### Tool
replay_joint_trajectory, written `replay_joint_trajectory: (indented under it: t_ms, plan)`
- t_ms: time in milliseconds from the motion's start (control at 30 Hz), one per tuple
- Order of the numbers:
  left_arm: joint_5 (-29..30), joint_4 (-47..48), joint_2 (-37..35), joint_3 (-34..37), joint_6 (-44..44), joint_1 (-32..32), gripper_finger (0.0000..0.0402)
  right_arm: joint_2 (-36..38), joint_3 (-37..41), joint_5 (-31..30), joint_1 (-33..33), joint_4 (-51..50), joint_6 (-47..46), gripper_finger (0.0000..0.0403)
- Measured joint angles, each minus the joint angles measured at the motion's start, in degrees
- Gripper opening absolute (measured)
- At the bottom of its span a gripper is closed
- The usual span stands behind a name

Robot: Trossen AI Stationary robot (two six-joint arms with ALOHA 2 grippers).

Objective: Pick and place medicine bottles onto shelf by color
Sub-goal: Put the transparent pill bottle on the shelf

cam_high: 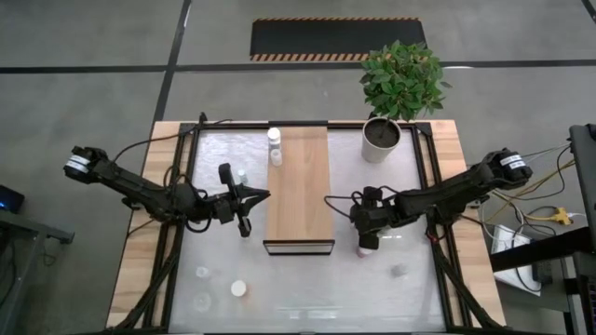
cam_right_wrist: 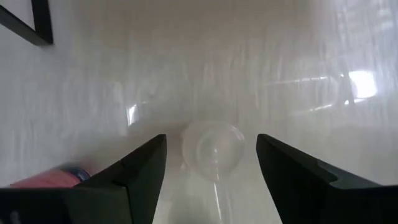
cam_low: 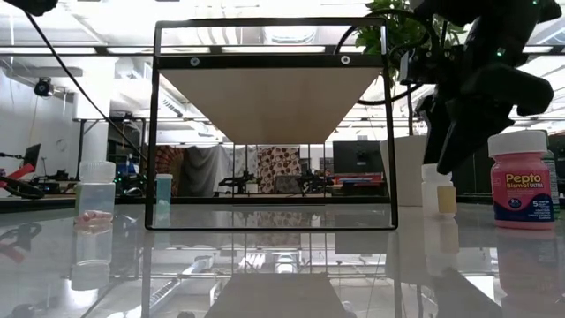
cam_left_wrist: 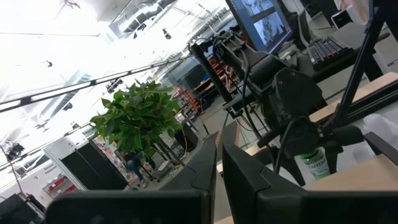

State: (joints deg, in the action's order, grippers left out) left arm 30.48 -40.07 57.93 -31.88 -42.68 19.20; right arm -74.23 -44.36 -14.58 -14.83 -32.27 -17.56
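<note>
The light-wood shelf (cam_high: 299, 186) stands mid-table on a black frame (cam_low: 274, 124), with two white bottles (cam_high: 275, 146) on its far left corner. My right gripper (cam_right_wrist: 211, 138) hangs open, tilted down, right of the shelf. Its fingers stand on either side of a translucent white-capped bottle (cam_right_wrist: 214, 149) upright on the table, without touching it. A pink Pepto bottle (cam_low: 523, 181) stands right beside it (cam_high: 366, 249). My left gripper (cam_high: 265, 194) is shut and empty, raised just left of the shelf and pointing at it. A small bottle (cam_high: 242, 175) stands near it.
A potted plant in a white pot (cam_high: 381, 140) stands at the far right. Three bottles (cam_high: 238, 288) stand near the front left, and one more (cam_high: 399, 271) at the front right. One bottle shows left of the shelf frame in the low view.
</note>
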Motion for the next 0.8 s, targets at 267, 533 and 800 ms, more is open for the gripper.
replay_joint_trajectory:
  t_ms: [267, 533, 800]
  plan:
    - [0.00, -0.02, 0.00, 0.00, 0.00, 0.00, 0.0010, -1.53, 0.02, 0.01, 0.09, 0.46, 0.20, 0.0185]
    - [0.00, 0.00, 0.00, 0.00, 0.00, 0.00, 0.0010, -0.73, -0.02, 1.15, 0.24, -0.08, 0.14, 0.0126]
    - [0.00, 0.02, 0.00, 0.00, -0.02, 0.00, 0.0010, 2.94, -7.00, 1.29, 0.24, -11.41, -0.48, 0.0144]
